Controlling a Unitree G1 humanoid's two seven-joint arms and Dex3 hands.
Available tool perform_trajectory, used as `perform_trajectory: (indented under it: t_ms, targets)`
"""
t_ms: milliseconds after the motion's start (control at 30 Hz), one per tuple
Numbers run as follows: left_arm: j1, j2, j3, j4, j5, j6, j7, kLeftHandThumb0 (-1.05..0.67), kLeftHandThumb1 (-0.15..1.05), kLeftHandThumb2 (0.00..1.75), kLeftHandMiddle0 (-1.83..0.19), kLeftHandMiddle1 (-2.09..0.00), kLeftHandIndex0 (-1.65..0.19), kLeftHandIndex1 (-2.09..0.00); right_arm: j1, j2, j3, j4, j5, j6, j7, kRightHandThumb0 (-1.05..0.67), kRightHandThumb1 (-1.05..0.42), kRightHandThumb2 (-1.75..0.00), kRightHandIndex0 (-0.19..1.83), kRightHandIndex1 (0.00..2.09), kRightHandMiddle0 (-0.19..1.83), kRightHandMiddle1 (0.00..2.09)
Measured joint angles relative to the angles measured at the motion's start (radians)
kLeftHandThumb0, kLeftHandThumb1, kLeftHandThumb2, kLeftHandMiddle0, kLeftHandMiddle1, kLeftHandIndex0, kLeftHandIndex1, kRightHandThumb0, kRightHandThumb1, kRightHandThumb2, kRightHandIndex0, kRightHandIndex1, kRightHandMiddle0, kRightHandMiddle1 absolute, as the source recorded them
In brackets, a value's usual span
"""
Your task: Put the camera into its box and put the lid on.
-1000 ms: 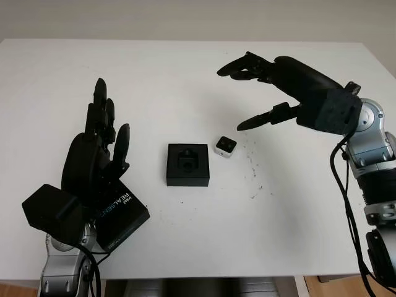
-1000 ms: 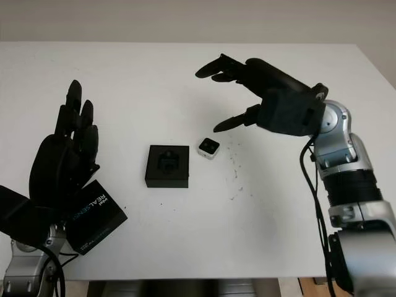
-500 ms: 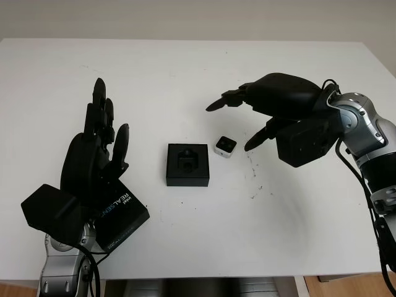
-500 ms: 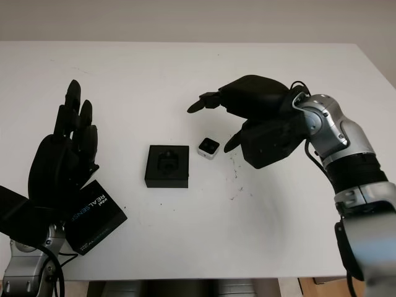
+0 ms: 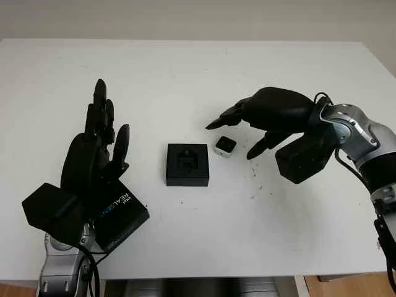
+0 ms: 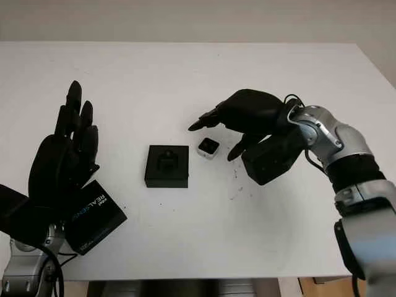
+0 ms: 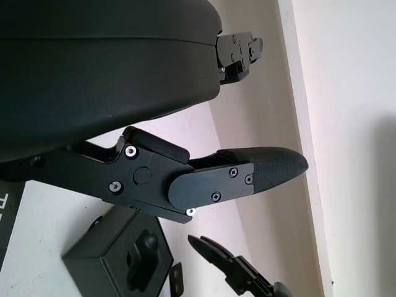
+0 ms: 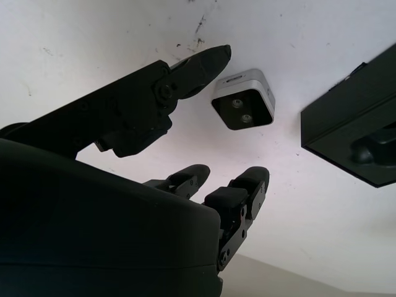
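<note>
Camera: I see the camera (image 5: 225, 146) lying on the white worktop (image 5: 185, 74), just beside the box (image 5: 187, 164) on its right, not touching it. In the right wrist view its dark face with two small lenses points up.
Box: it sits open near the middle of the worktop, black, with a moulded recess in its insert; nothing is in it.
Lid: the lid (image 5: 117, 213), black with white lettering, lies at the near left of the worktop, partly under my left hand and well apart from the box.
Right hand: my right hand (image 5: 272, 114) hovers over the camera from the right. Its fingers (image 8: 201, 62) are released and grasp nothing; the thumb tip sits just beside the camera, the other two arch past its far side. I cannot tell whether any tip touches it.
Left hand: my left hand (image 5: 93, 158) is raised at the near left over the lid, fingers released, holding nothing.
</note>
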Motion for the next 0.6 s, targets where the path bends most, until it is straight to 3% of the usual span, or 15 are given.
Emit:
perform_trajectory:
  t_ms: [600]
  targets:
    - [-0.001,0.001,0.001,0.0,-0.001,0.011,-0.001,-0.7,1.05,0.59,0.15,-0.06,0.16,-0.06,-0.054,0.045,0.082,0.127,-0.076,0.006,-0.136,-0.33,-0.8,-0.06,0.53,0.18,0.49,0.21]
